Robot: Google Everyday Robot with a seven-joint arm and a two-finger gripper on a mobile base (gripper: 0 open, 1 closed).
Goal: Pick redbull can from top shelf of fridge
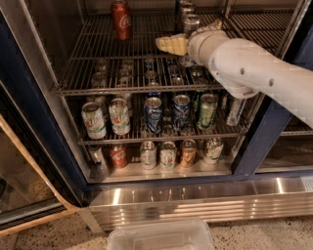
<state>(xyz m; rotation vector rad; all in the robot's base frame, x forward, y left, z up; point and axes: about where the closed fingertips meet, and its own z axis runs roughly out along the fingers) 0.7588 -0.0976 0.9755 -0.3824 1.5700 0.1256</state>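
Note:
The redbull can (pixel 190 23), slim and silver with a shiny lid, stands upright near the middle of the top shelf (pixel 98 53) of the fridge (pixel 30 105). My gripper (pixel 172 45), cream-yellow at the end of the white arm (pixel 254 73), reaches in from the right. It hovers over the top shelf just in front of the can, with its open fingers to either side of it. The arm's wrist covers the can's lower part. Whether the gripper touches the can cannot be told.
A red Coca-Cola can (pixel 121 18) stands at the back left of the top shelf. Another can top (pixel 184 7) shows behind the redbull can. Two lower racks are crowded with cans (pixel 152 114). A ribbed steel base panel (pixel 195 200) and a clear plastic bin (pixel 161 237) lie below.

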